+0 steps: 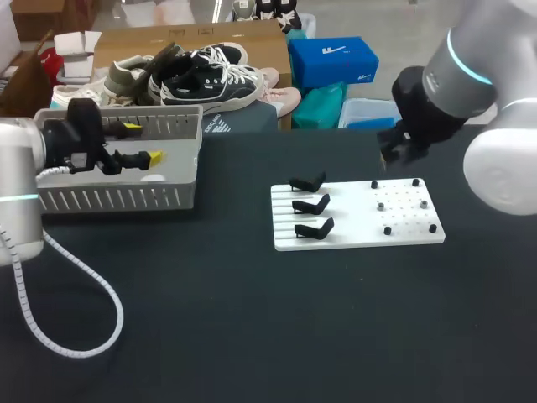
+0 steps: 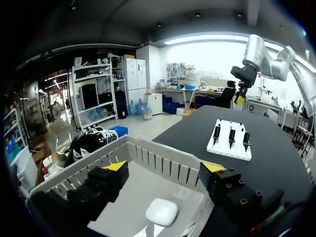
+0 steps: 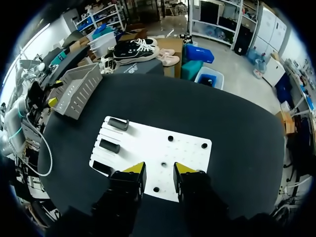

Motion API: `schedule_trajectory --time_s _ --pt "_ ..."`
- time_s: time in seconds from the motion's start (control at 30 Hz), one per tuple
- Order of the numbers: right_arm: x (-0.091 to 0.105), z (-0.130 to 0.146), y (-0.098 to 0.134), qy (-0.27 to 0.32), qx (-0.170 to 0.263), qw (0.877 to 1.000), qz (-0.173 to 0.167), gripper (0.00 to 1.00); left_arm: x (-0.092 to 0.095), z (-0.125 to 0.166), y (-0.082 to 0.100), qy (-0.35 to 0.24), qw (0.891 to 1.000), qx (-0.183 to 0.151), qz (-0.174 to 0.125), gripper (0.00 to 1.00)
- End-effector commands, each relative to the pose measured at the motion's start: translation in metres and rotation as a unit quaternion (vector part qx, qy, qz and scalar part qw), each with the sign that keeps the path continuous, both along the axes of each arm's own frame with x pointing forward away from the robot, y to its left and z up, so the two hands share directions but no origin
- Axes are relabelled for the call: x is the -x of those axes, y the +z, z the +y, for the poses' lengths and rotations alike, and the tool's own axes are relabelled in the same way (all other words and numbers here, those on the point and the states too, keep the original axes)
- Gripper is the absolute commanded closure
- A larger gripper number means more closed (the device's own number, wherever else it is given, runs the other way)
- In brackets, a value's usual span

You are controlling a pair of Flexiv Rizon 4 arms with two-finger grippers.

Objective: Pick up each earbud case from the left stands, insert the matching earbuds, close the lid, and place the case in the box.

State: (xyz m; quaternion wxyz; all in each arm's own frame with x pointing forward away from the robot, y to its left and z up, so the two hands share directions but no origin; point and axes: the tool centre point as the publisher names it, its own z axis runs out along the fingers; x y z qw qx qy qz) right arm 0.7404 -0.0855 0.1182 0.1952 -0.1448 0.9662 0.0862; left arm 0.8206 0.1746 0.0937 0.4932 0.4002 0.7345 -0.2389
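White and rounded, the earbud case (image 2: pixel 162 211) lies on the floor of the grey basket (image 2: pixel 148 157), below and between the spread fingers of the left gripper (image 2: pixel 164 170). Neither yellow tip touches it, so that gripper is released. In the head view the left gripper (image 1: pixel 143 141) hangs over the basket (image 1: pixel 117 197), which sits at the far left of the black table (image 1: pixel 252 336).

Well apart from the basket is a white board (image 1: pixel 357 239). Three black stands (image 1: pixel 312 204) sit in a row on the half nearer the basket, and small dark pegs (image 1: pixel 388 229) dot the other half.

The right gripper (image 3: pixel 159 169) hovers above the peg side of the board (image 3: pixel 143 148), fingers slightly parted (nothing sits in the narrow gap).
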Motion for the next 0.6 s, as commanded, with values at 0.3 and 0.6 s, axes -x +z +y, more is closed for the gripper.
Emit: schedule_trajectory --time_s 0.3,0.6 --pt "0.003 -0.020 0.010 -0.013 -0.043 0.999 -0.008 0.64 0.048 -0.033 0.011 -0.016 1.000 0.013 -0.011 0.00" --pt "0.004 -0.024 0.011 -0.021 -0.046 0.999 -0.010 0.00 0.060 -0.038 0.011 -0.020 0.999 0.036 -0.012 0.00"
